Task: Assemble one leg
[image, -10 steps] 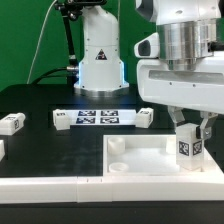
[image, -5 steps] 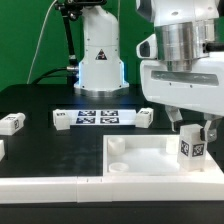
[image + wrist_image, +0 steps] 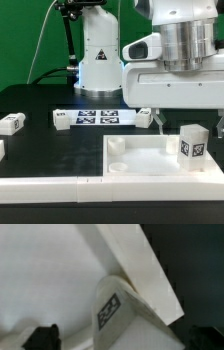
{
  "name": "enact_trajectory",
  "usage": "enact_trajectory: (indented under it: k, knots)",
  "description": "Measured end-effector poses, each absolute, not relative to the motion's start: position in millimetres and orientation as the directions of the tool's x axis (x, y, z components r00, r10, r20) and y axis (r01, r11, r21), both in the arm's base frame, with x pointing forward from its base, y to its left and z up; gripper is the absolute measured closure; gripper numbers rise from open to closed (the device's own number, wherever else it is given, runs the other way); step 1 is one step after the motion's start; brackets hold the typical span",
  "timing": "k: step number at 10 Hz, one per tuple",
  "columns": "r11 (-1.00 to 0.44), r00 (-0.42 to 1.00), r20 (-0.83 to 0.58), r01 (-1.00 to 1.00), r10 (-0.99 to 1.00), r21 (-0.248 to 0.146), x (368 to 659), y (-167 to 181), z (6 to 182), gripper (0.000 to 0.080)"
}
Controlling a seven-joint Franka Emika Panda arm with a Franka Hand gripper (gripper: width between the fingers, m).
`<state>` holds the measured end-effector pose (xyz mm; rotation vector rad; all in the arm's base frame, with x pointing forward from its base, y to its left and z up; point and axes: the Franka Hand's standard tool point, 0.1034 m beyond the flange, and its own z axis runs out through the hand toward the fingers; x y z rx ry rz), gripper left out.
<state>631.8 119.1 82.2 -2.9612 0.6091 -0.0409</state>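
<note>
A leg (image 3: 191, 144), a small white block with a black-and-white tag facing forward, stands upright in the corner socket of the large white square panel (image 3: 140, 160) on the exterior view's right. My gripper (image 3: 180, 120) is open just above and behind the leg, with one finger to each side of it, and holds nothing. In the wrist view the leg (image 3: 122, 313) rises between my two dark fingertips (image 3: 42, 337), with a gap on each side, above the panel (image 3: 50, 274). The gripper (image 3: 122, 340) touches nothing there.
The marker board (image 3: 95, 118) lies behind the panel. Loose white legs lie at its right end (image 3: 146, 117), at the left (image 3: 12, 123) and at the left edge (image 3: 2, 150). The robot base (image 3: 98, 50) stands at the back. A white ledge (image 3: 50, 186) runs along the front.
My gripper has let go of the leg and opened. The leg stays standing in the panel's corner socket.
</note>
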Motion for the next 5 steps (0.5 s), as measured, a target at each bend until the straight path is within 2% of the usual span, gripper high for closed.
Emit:
enact_trajectory:
  k: [2,4,5]
  knots:
    - [-0.977,0.981,0.000,-0.191,-0.192,-0.095,632.6,124.4,80.6,0.0151]
    - [-0.998,0.999,0.021,0.026,0.025,-0.054,633.6,126.6,77.3,0.0151]
    - [-0.980,0.980,0.030,0.199,0.198,-0.023,634.2,124.1,76.2,0.0151]
